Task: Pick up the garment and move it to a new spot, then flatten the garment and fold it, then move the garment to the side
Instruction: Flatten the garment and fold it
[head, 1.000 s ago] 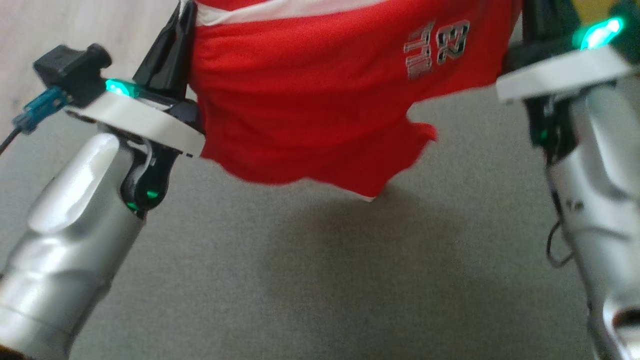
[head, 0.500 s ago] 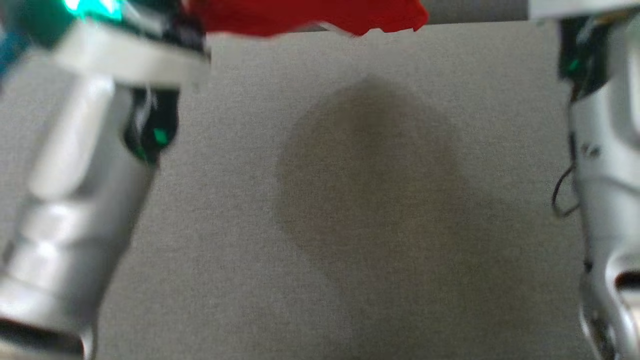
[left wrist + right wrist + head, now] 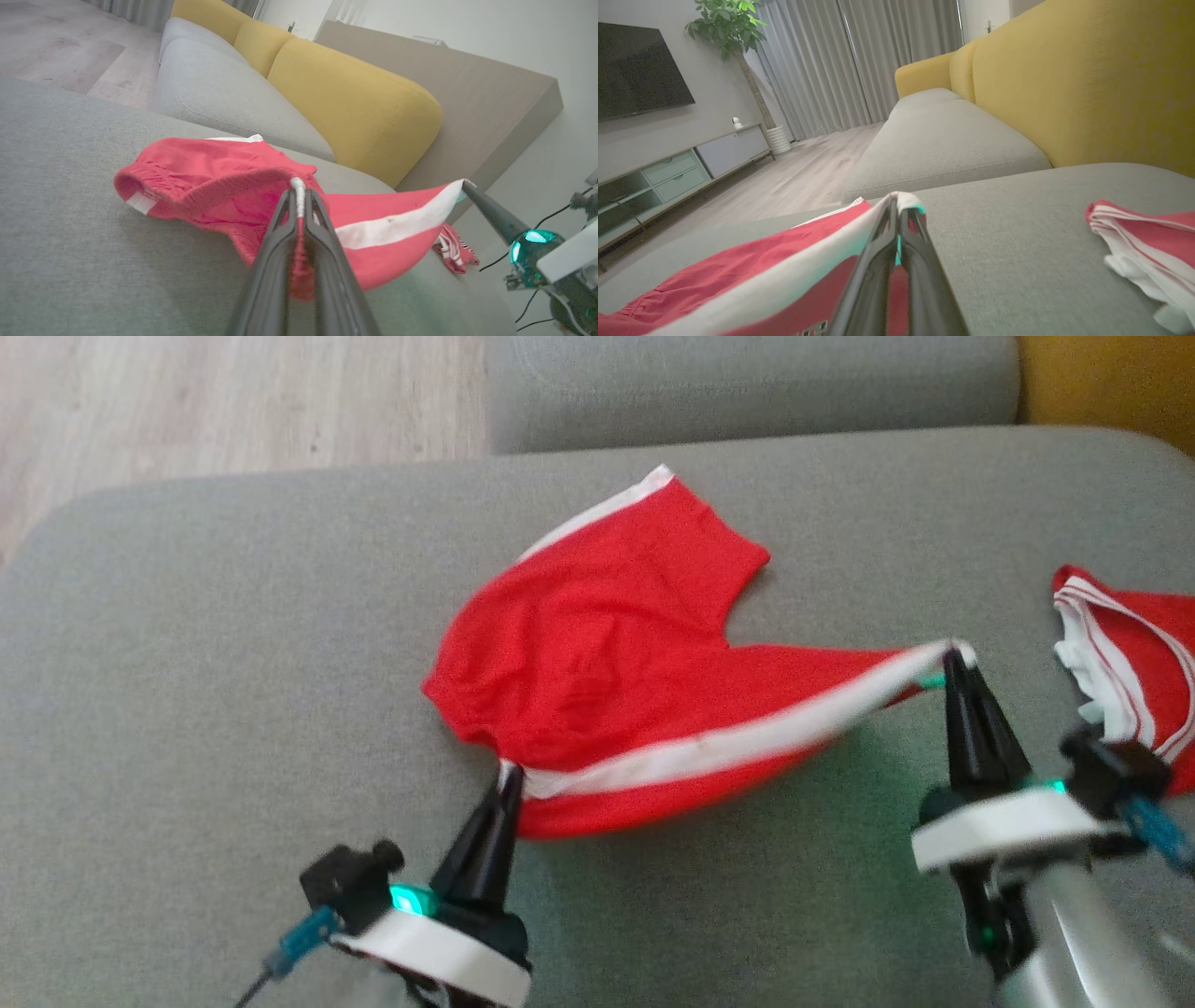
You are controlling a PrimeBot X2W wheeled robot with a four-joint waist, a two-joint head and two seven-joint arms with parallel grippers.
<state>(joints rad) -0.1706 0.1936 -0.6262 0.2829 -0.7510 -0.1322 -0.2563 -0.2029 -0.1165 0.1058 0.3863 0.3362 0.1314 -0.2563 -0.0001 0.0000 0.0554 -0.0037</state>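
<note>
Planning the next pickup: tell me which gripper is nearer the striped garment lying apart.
Right. The right gripper is close beside the striped garment; the left gripper is far off, across the red shorts.

You get soft, even daylight in the head view, slightly blurred throughout, with a faint shadow below the garment [image 3: 607, 653], right of centre. Your 2 wrist views look paler, and straight lines bend toward their edges.

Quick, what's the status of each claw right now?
Left claw: shut on the red shorts.
Right claw: shut on the same red shorts, at the opposite end.
</note>
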